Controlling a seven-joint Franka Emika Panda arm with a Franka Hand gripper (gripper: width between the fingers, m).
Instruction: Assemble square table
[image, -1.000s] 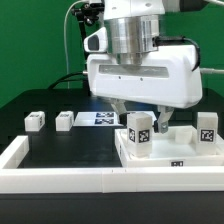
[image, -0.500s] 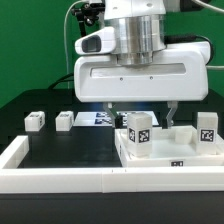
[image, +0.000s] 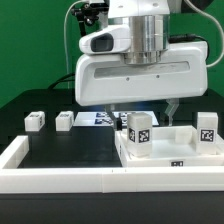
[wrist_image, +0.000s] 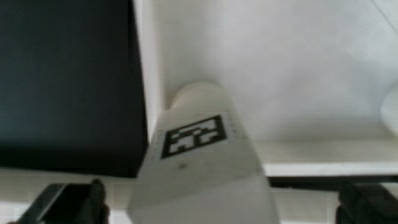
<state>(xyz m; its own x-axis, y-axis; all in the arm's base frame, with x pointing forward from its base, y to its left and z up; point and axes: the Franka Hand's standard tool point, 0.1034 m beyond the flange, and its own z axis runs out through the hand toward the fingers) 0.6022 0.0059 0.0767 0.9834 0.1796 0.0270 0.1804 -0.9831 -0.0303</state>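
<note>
Jaws: the gripper (image: 145, 110) is spread wide and holds nothing. In the wrist view its dark fingertips (wrist_image: 71, 203) flank a leg with a gap on each side.
Task part at the jaws: the upright leg (image: 138, 133) stands directly under the open jaws, on the tabletop (image: 172, 152).
Tags: the upright leg carries a square black-and-white tag on its face. The pattern shows clearly in the wrist view, with no letters that can be made out.
Tabletop contents: the white tabletop has a raised rim. Inside it are the upright leg and a second leg (image: 207, 127), which also bears a tag and sits off to the exterior view's right of the jaws.
Loose parts: the nearer leg block (image: 65, 120) and the farther leg block (image: 35, 121) lie well apart from the jaws, toward the exterior view's left. Both are tagged.
Marker board: the marker board (image: 98, 119) lies flat between the nearer leg block and the jaws.
Surface: a black table (image: 70, 145), bordered at the front by a long white rail (image: 60, 178).
Room: a green backdrop (image: 216, 45) behind the arm, with a black cable (image: 71, 40) hanging behind it.
</note>
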